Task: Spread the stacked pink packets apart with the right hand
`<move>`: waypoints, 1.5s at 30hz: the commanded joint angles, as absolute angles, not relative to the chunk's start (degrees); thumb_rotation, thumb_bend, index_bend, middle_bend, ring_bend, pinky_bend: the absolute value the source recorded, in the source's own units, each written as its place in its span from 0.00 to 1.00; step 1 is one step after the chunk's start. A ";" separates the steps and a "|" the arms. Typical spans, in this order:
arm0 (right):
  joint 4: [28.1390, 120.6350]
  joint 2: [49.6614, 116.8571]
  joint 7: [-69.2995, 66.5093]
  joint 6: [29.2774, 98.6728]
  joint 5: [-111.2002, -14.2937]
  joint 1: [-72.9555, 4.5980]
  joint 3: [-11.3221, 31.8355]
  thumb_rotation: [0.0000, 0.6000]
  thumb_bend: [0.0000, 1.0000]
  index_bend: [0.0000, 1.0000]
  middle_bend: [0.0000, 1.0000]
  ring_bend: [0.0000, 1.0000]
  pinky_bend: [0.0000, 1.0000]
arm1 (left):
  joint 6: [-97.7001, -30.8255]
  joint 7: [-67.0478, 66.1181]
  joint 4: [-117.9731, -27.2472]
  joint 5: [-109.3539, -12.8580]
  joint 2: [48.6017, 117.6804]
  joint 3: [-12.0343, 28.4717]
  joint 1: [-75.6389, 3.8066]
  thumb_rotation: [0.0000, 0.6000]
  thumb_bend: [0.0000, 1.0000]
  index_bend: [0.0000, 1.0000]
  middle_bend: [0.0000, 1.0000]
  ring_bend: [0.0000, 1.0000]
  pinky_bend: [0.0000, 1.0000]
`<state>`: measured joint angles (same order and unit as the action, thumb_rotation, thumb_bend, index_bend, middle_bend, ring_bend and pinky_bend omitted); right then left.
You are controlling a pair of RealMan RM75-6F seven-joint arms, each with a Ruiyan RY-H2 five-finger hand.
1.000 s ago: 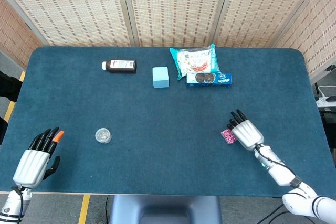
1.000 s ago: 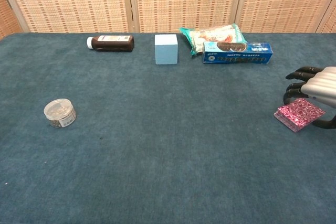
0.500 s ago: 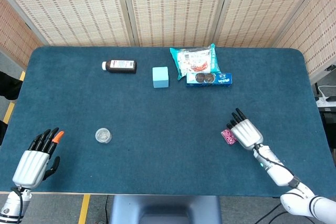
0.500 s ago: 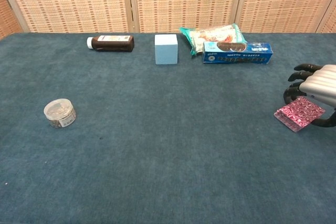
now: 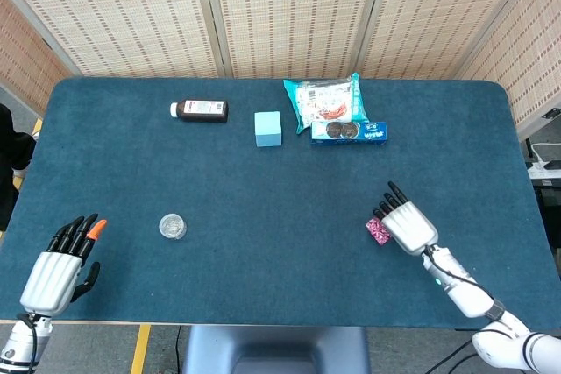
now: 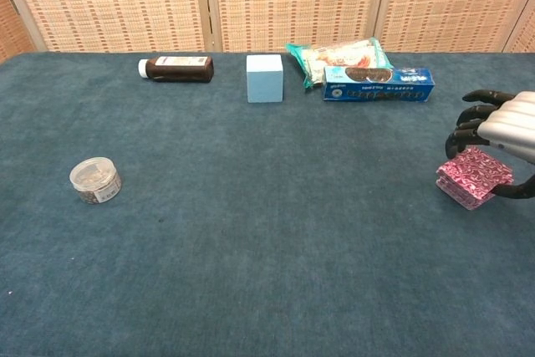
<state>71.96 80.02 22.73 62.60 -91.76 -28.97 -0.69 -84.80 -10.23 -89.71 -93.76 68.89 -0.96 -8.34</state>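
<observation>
The stacked pink packets (image 5: 377,231) (image 6: 472,180) lie on the blue table, near its right side. My right hand (image 5: 408,225) (image 6: 504,127) hovers right over them: its dark fingers reach over the far edge of the stack and touch its top, and the thumb curls round the near right edge. The hand's palm hides the stack's right part in the head view. The packets still sit one on another, their left edges showing as layers. My left hand (image 5: 60,267) rests at the near left corner, fingers apart, holding nothing.
A small clear round jar (image 5: 173,226) (image 6: 95,181) stands near left. At the back are a brown bottle (image 5: 201,109), a light blue cube (image 5: 267,128), a snack bag (image 5: 323,102) and a blue biscuit box (image 5: 349,132). Bare table (image 5: 280,208) spans the middle.
My right hand has shifted slightly left and the pink stack has stayed in place, its top layer now sitting a bit higher. The left hand has not moved.
</observation>
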 commanded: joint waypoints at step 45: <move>73.11 77.61 29.18 58.84 -87.32 -28.76 0.19 1.00 0.22 0.04 0.02 0.00 0.00 | -83.42 -11.25 -90.23 -94.20 69.07 -1.53 -8.80 1.00 0.51 0.00 0.00 0.01 0.15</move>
<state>74.63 76.99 29.49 59.88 -88.25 -28.22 -0.30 -83.51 -11.18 -90.19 -94.20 69.04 -1.50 -8.74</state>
